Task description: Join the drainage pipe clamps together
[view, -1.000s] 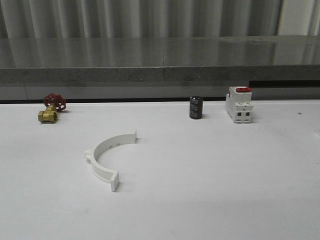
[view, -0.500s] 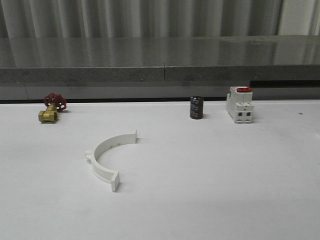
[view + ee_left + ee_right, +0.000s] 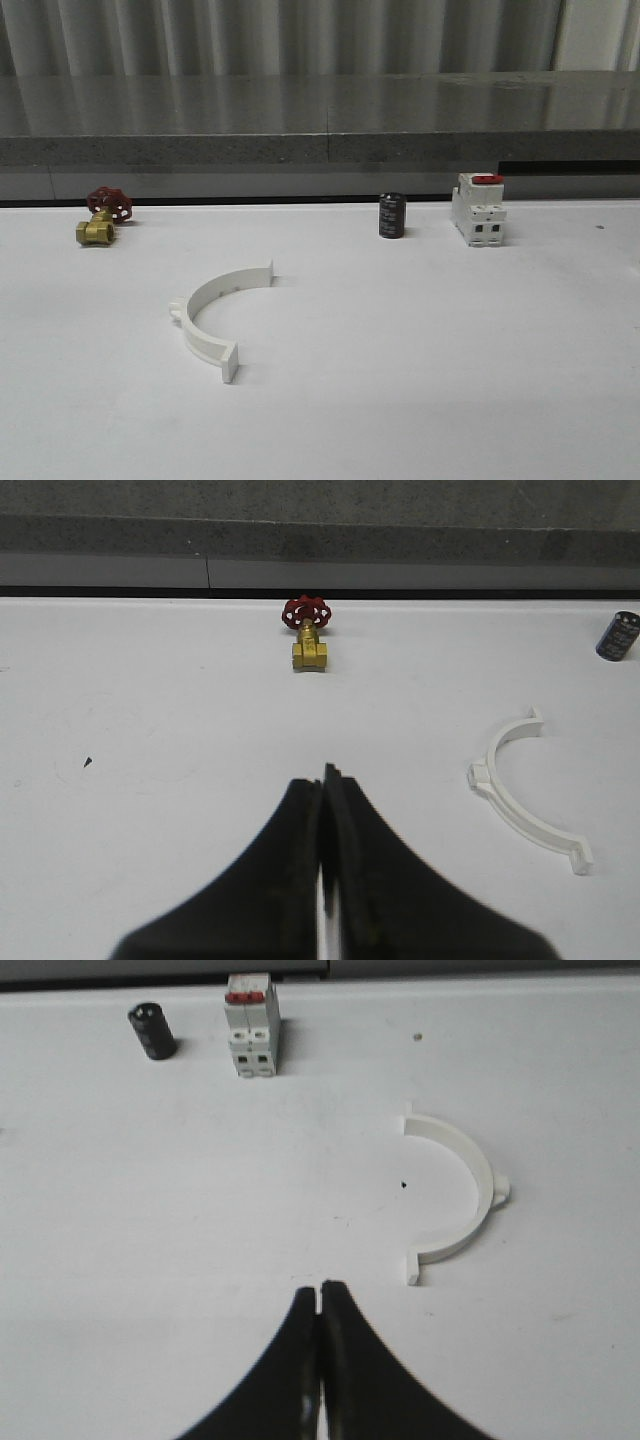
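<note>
White plastic, thin and flat-walled: that is what you have in the clamp half [image 3: 214, 312] lying left of centre on the table [image 3: 420, 350] in the front view, a half-ring arc with a squared tab at each end and a small lug on the outside of its curve. Its open side faces right. Along the table's far edge you see a brass valve with a red handwheel [image 3: 102, 217] at the left, a black cylindrical capacitor [image 3: 391, 215] right of centre, and a white boxy switch with a red top [image 3: 478, 208] beside it.

The left wrist view gives you the same arc [image 3: 524, 790] from nearer, with the valve [image 3: 308, 632] and capacitor [image 3: 617, 635] beyond it, and the left gripper [image 3: 326, 790] with its black fingers pressed together, holding nothing, above bare table.

The right wrist view shows you a second clamp half [image 3: 460, 1193], curved the opposite way, lying apart from the switch [image 3: 251, 1024] and capacitor [image 3: 152, 1030]. The right gripper [image 3: 319, 1305] is likewise closed and empty.
</note>
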